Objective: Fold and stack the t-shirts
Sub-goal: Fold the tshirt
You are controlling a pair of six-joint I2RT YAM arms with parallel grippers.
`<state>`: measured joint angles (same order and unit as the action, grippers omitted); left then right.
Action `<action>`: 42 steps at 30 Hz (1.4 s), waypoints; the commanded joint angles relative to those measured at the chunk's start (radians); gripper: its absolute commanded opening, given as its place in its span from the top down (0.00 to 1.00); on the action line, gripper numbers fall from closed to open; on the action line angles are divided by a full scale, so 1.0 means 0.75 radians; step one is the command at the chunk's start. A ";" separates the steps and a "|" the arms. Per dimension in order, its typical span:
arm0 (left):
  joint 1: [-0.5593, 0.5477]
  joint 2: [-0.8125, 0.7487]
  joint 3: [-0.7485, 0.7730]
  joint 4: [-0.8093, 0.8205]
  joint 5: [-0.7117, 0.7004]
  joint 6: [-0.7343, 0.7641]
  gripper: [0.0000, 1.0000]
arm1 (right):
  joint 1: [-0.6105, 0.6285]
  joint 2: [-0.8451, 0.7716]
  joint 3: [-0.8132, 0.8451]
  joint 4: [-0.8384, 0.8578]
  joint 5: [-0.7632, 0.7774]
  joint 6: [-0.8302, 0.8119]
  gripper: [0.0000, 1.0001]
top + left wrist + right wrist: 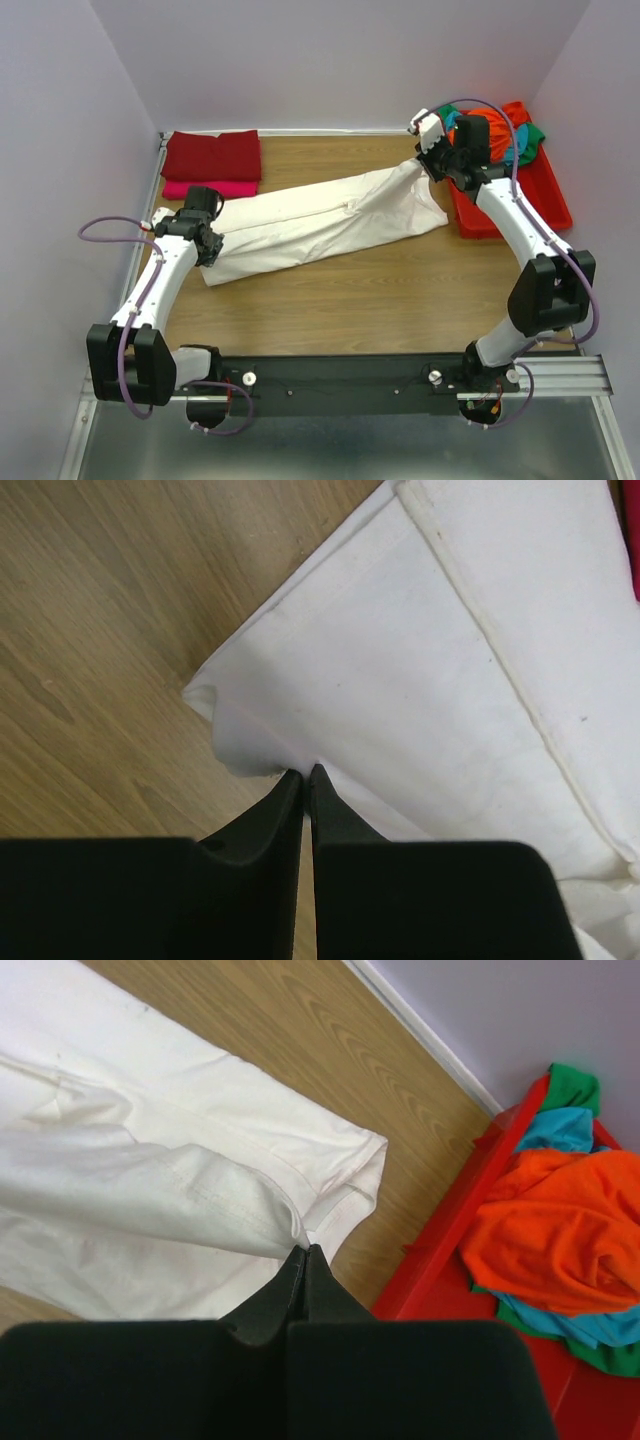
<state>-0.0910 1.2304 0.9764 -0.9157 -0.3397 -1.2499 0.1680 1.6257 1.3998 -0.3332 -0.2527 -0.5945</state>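
Left gripper [303,772] we see pinching one end of the cream-white t-shirt [320,225] | right gripper [303,1250] pinching the opposite end | shirt stretched between them

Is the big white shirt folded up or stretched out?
Stretched out. The left end effector and right end effector each pinch one end of the white shirt, pulled long, unlike the folded dark red shirt.

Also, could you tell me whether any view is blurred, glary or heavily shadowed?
Top external: evenly lit and sharp across the cream-white t-shirt. Left wrist: cloth bright yet seams readable; left tool a featureless black. Right wrist: orange t-shirt vivid, no glare; right tool equally dark.
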 commanded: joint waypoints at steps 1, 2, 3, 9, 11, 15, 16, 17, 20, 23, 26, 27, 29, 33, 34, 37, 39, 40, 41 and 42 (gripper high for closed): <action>0.023 -0.021 -0.026 0.008 -0.073 0.083 0.87 | -0.011 -0.104 -0.038 0.031 -0.003 0.011 0.99; 0.023 -0.019 -0.030 0.012 -0.067 0.088 0.87 | -0.011 -0.118 -0.046 0.029 -0.003 0.015 0.99; 0.023 -0.021 -0.036 0.012 -0.069 0.090 0.87 | -0.009 -0.134 -0.056 0.031 -0.003 0.020 1.00; 0.023 -0.064 -0.064 0.024 -0.065 0.126 0.87 | -0.011 -0.324 -0.209 0.029 -0.007 0.034 0.99; 0.023 -0.076 -0.071 0.026 -0.060 0.141 0.87 | -0.009 -0.424 -0.289 0.025 -0.007 0.032 0.99; 0.023 -0.102 -0.083 0.039 -0.036 0.175 0.88 | -0.011 -0.594 -0.387 -0.004 0.004 0.026 0.99; 0.025 -0.109 -0.087 0.041 -0.024 0.184 0.88 | -0.009 -0.623 -0.428 -0.020 0.008 0.022 0.99; 0.023 -0.113 -0.091 0.045 -0.016 0.192 0.88 | -0.011 -0.656 -0.451 -0.028 0.020 0.022 0.99; 0.025 -0.127 -0.120 0.061 0.011 0.216 0.88 | -0.009 -0.758 -0.524 -0.059 0.044 0.011 0.99; 0.025 -0.129 -0.150 0.080 0.036 0.233 0.88 | -0.009 -0.830 -0.570 -0.079 0.057 0.011 0.99; 0.023 -0.113 -0.159 0.106 0.038 0.245 0.88 | -0.009 -0.842 -0.590 -0.081 0.049 0.015 0.99; 0.023 -0.101 -0.152 0.114 0.036 0.247 0.88 | -0.009 -0.836 -0.586 -0.081 0.045 0.015 0.99; 0.023 -0.078 -0.134 0.125 0.032 0.259 0.88 | -0.009 -0.787 -0.574 -0.077 0.030 0.020 0.99; 0.023 0.010 -0.085 0.155 0.007 0.274 0.88 | -0.011 -0.656 -0.508 -0.069 0.010 0.015 0.99; 0.023 0.026 -0.079 0.172 0.003 0.280 0.88 | -0.011 -0.628 -0.480 -0.053 0.008 0.015 0.99; 0.023 0.092 -0.058 0.217 0.013 0.288 0.88 | -0.009 -0.527 -0.439 -0.018 0.014 0.009 0.99; 0.023 0.155 -0.042 0.239 0.017 0.292 0.88 | -0.009 -0.456 -0.394 0.000 0.024 -0.001 0.99; 0.023 0.175 -0.036 0.245 0.017 0.296 0.88 | -0.009 -0.427 -0.378 0.005 0.028 -0.005 0.99; 0.023 0.194 -0.030 0.247 0.015 0.296 0.88 | -0.009 -0.403 -0.343 0.009 0.032 -0.013 0.99; 0.023 0.230 -0.013 0.251 0.013 0.298 0.88 | -0.009 -0.358 -0.326 0.011 0.034 -0.013 0.99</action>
<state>-0.0803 1.3441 0.9237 -0.7635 -0.3103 -1.0462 0.1680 1.2896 1.0733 -0.3668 -0.2443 -0.5865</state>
